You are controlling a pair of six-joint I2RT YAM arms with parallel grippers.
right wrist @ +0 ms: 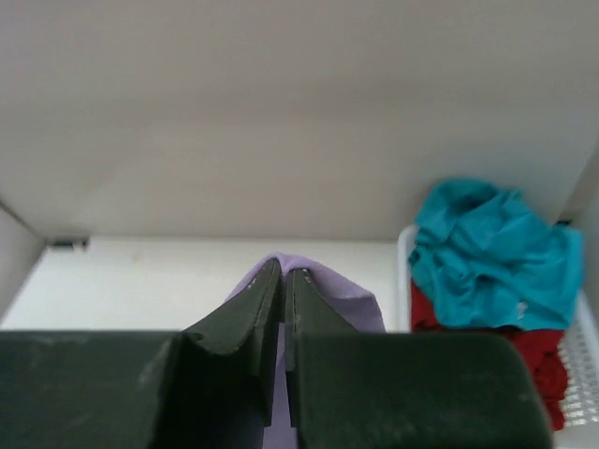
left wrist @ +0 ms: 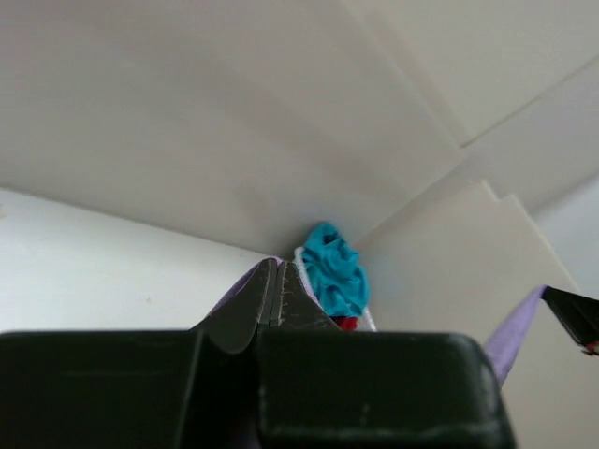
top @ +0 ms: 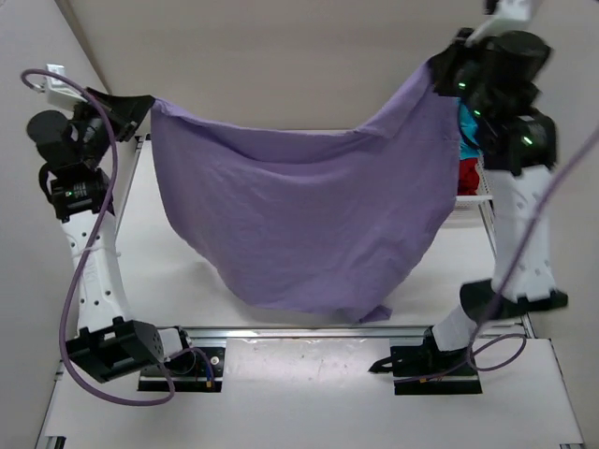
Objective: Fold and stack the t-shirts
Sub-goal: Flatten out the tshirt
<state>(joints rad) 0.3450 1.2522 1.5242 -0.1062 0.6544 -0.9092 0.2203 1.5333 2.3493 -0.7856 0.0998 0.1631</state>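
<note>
You've got both claws clenched on the lavender t-shirt (top: 309, 215). The left claw (top: 140, 103) pinches one upper corner and the right claw (top: 442, 73) pinches the other. In both wrist views the jaws are pressed together with purple cloth showing around the tips.

The shirt hangs below and between the claws as one open sheet. Its top edge sags in the middle. The bottom hem is down at the table (top: 150, 243); can't tell if it touches.

My read: you're holding it high and wide so the fabric opens out before you lay it flat to fold. Slack along that top edge could leave wrinkles, so a wider spread may help.

The teal t-shirt (right wrist: 487, 253) is bunched on top of the dark red t-shirt (right wrist: 529, 360) in the white mesh basket (right wrist: 404, 257), just beside and below the right claw and well apart from the left claw. Neither is folded. Looks like shirt one of three, early on.
</note>
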